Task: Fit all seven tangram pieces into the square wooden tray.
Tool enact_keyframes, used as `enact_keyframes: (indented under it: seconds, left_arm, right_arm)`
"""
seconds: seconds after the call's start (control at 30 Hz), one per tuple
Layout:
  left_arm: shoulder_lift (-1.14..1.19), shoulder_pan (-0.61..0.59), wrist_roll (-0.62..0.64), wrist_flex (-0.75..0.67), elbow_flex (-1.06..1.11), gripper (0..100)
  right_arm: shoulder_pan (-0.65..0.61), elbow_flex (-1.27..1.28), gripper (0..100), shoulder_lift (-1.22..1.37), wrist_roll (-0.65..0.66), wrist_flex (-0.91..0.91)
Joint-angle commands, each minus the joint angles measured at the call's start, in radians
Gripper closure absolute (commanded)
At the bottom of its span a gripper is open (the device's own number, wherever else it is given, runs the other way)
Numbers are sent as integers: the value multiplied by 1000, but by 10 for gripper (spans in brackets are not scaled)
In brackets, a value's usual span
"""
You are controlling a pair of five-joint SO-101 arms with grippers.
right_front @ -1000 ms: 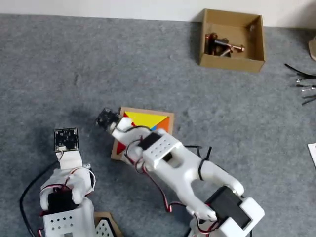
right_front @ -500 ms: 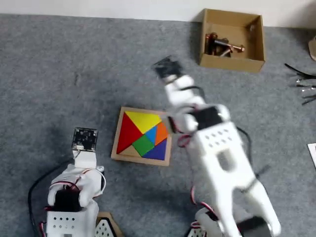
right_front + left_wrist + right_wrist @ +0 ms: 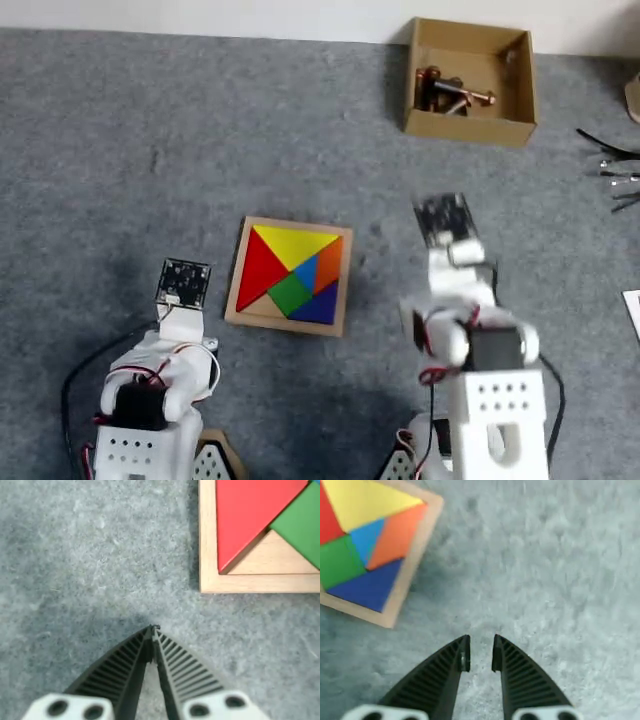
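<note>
The square wooden tray [image 3: 236, 300] lies on the grey carpet between the two arms. It holds yellow [image 3: 292, 244], red [image 3: 259, 272], green [image 3: 290, 294], light blue, orange [image 3: 328, 270] and dark blue [image 3: 318, 305] pieces. A bare wooden triangle [image 3: 272, 559] shows at the tray's corner [image 3: 207, 586] beside the red piece [image 3: 245, 515] and the green piece [image 3: 300, 530]. My left gripper [image 3: 152, 629] is shut and empty over the carpet, just off that corner. My right gripper [image 3: 480, 654] is narrowly open and empty, over carpet beyond the tray's rim [image 3: 420, 545] on the orange side.
A cardboard box [image 3: 468, 128] with copper-coloured metal parts stands at the back right. Black cables [image 3: 610, 165] lie at the right edge. A wooden piece [image 3: 222, 450] shows beside the left arm's base.
The right arm swung off the tray, out past its far side and then back to the carpet at the tray's right. The left arm shifted a little towards the tray.
</note>
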Motion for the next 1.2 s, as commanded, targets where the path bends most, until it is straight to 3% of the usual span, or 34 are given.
enact_keyframes:
  seconds: [0.0, 0.33, 0.47, 1.17]
  left_arm:
    - [-7, -12, -3, 2, 19, 995]
    - [-8, -12, 0, -54, -1, 995]
    - [-8, -10, 38, 48, -88, 995]
    - [-8, 21, 54, 6, 21, 995]
  right_arm:
    - [21, 127, 920, -163, 0, -68]
    - [19, 243, 920, -380, 2, -71]
    - [19, 268, 920, -390, 2, -74]
    - [19, 489, 922, -392, -6, -209]
